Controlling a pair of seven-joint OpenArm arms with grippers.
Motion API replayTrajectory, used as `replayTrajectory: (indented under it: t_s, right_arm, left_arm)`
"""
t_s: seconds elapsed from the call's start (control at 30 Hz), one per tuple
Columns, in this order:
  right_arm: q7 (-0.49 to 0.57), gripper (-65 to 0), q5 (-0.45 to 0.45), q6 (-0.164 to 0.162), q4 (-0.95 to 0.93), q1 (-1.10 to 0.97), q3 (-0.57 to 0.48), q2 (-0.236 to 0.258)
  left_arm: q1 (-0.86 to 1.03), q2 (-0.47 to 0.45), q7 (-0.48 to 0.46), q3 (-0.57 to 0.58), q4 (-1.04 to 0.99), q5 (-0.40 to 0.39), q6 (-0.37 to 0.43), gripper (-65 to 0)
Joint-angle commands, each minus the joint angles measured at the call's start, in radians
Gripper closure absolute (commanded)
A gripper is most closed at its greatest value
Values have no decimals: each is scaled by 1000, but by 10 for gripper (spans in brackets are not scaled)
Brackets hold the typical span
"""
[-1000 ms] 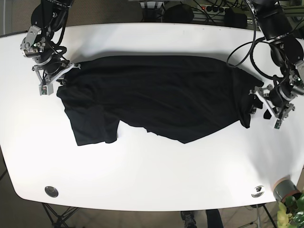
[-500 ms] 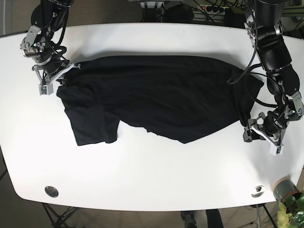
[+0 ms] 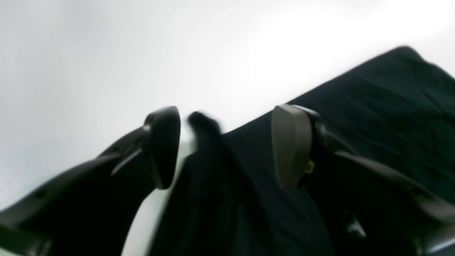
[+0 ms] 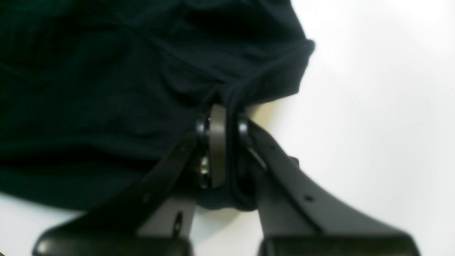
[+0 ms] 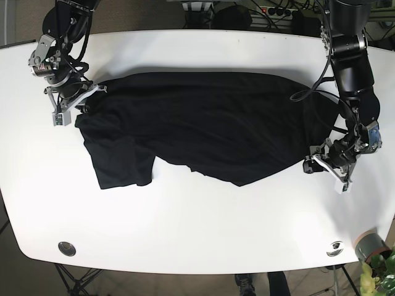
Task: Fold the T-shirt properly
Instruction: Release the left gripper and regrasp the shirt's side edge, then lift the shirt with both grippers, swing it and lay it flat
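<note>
The black T-shirt [image 5: 203,126] is spread on the white table [image 5: 197,216]; its corner stays pinched by the right gripper [image 4: 224,142], while the left gripper [image 5: 326,168], jaws spread, has been moved inward to the hem

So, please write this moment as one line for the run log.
left gripper: open, fabric between jaws | right gripper: shut on T-shirt corner | T-shirt: spread, unfolded

Robotics lab: white table [image 5: 203,216], power strips [image 5: 281,11], cables [image 5: 318,68]
</note>
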Motion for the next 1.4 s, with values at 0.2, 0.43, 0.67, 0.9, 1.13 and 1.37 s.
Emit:
replayTrajectory:
  t_s: [0.2, 0.43, 0.67, 0.9, 1.13, 1.37]
  right_arm:
    - [21, -19, 15, 3, 18, 7, 3, 10]
    - [21, -19, 15, 3, 18, 9, 3, 10]
    - [21, -19, 15, 3, 18, 30, 3, 10]
    - [21, -19, 15, 1, 18, 52, 3, 10]
    - [21, -19, 15, -2, 16, 84, 3, 14]
    - [21, -19, 15, -3, 12, 171, 3, 16]
  left_arm:
    - [-32, -18, -47, 20, -80, -13, -4, -383]
    - [-29, -18, -47, 15, -84, -13, -6, -347]
    - [-29, -18, -85, 11, -84, -14, -7, 0]
    - [-21, -20, -118, 11, -83, -19, -9, 0]
    - [-6, -38, -116, -35, 39, -17, -7, 0]
    - [18, -40, -115, -111, 204, -19, -7, 0]
